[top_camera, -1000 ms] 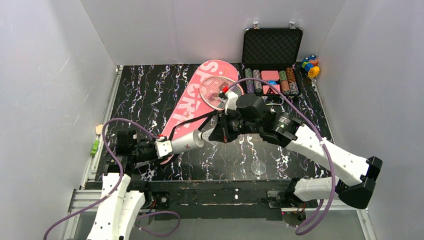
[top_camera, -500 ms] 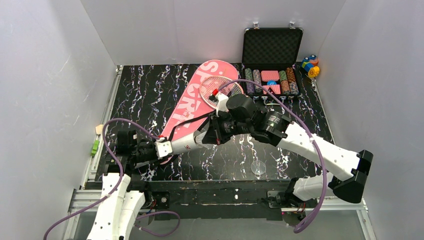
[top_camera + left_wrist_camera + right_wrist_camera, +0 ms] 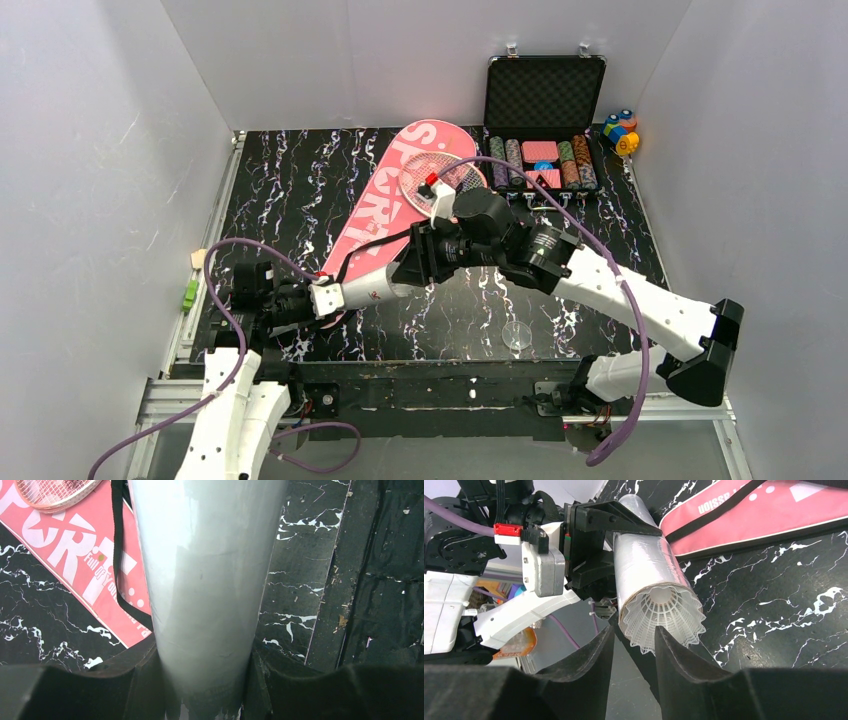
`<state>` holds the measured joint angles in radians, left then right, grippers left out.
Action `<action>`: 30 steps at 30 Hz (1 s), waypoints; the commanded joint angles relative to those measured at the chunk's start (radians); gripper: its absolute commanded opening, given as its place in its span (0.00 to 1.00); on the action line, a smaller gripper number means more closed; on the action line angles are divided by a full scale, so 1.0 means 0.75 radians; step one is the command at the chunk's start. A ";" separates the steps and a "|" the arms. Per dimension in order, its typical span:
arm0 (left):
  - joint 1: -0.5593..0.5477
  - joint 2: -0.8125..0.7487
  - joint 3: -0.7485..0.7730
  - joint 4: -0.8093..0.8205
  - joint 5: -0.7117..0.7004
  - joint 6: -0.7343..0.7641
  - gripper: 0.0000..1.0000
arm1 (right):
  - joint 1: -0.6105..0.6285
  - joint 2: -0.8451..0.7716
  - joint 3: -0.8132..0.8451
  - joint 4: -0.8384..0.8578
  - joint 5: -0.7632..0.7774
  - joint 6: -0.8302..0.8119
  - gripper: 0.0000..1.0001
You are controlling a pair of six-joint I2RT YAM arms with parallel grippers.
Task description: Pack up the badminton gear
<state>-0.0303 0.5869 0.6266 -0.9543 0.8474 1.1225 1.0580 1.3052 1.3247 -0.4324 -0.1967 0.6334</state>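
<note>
My left claw (image 3: 202,680) is clamped on the white tube (image 3: 210,580), low and left of centre in the overhead view. My right claw (image 3: 631,635) stands parted at the tube's mouth. Only its wrist view shows the shuttlecock (image 3: 661,612) seated there; from overhead my arm hides it. A second ago that claw sat further right.

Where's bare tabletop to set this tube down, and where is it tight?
Widest bare patch: the back-left of the black marbled tabletop, between its left edge and the pink racket-shaped bag. A smaller one lies at the front, between the white tube and the small clear disc. Crowded: back right, around the red-framed racket and open black chip case.
</note>
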 commanded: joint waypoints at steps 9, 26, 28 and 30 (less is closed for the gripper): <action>-0.001 0.011 0.017 -0.029 0.113 -0.078 0.07 | -0.054 -0.254 -0.190 0.012 0.138 0.012 0.57; -0.002 0.003 0.055 -0.010 0.146 -0.149 0.07 | -0.071 0.016 -0.176 0.139 0.115 0.026 0.72; -0.001 -0.002 0.060 -0.010 0.155 -0.152 0.07 | -0.070 0.047 -0.183 0.144 0.099 0.029 0.71; -0.001 0.000 0.065 -0.010 0.167 -0.155 0.06 | -0.070 0.074 -0.192 0.158 0.084 0.033 0.70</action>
<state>-0.0303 0.5934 0.6411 -0.9352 0.8745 1.0538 1.0080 1.3281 1.1812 -0.3752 -0.1123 0.6525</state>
